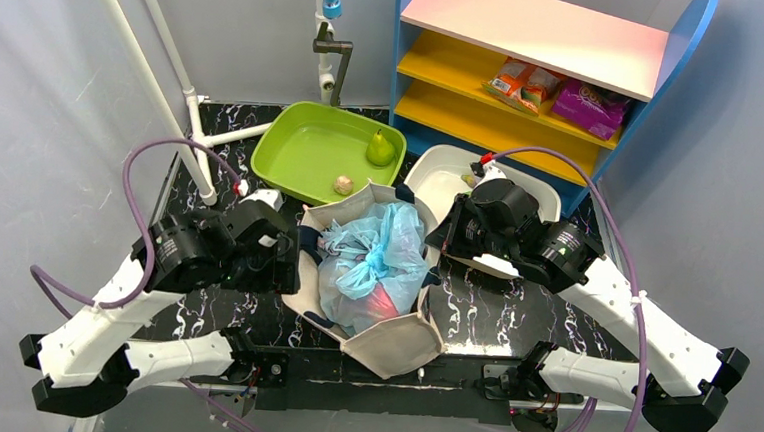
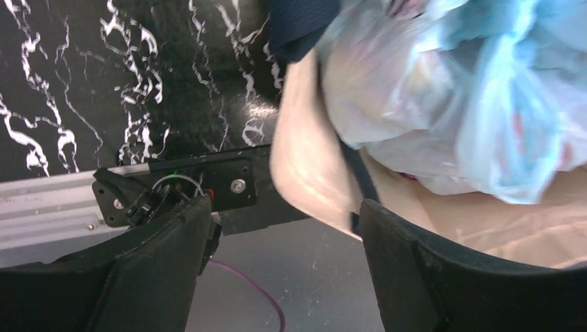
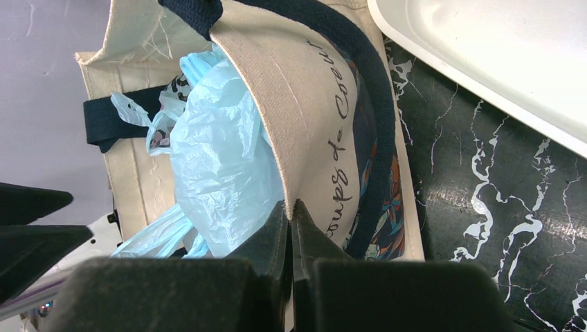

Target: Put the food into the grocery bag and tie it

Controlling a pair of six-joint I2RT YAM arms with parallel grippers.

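1. Food: a red patch of the food (image 1: 383, 298) showed through the plastic of the grocery bag (image 1: 375, 261). I couldn't separate pepper, fruit and berries through the film. I judged the loading step done.
2. Bag location: the grocery bag sat inside the open canvas tote (image 1: 390, 347), which lay on the marbled table (image 1: 482, 312) between the two arms.
3. Tie: the bag's top was gathered into a bunched twist near its middle, with handle loops sticking out. It looked knotted from above. I judged the tie made or nearly made, but none of the views showed how tight it was.
4. Left gripper (image 2: 284, 228): the jaws stood wide apart with nothing between them. It sat just beside the tote's left rim, and the blue plastic lay beyond the fingertips, apart from them.
5. Right gripper (image 3: 291, 214): it was fully closed, with the tips meeting right at the tote's canvas rim. I couldn't tell whether a bit of canvas was pinched. It had no hold on the blue plastic.
6. Outside the bag: a green pear (image 1: 381, 149) and a small pale round item (image 1: 343, 185) lay in the green tray (image 1: 302, 146). Neither was task food. The white tray (image 1: 441, 175) was partly hidden by the right arm.
7. Remaining, as a judgement: close the left gripper on the tote's left rim, then open both grippers and pull both arms clear.
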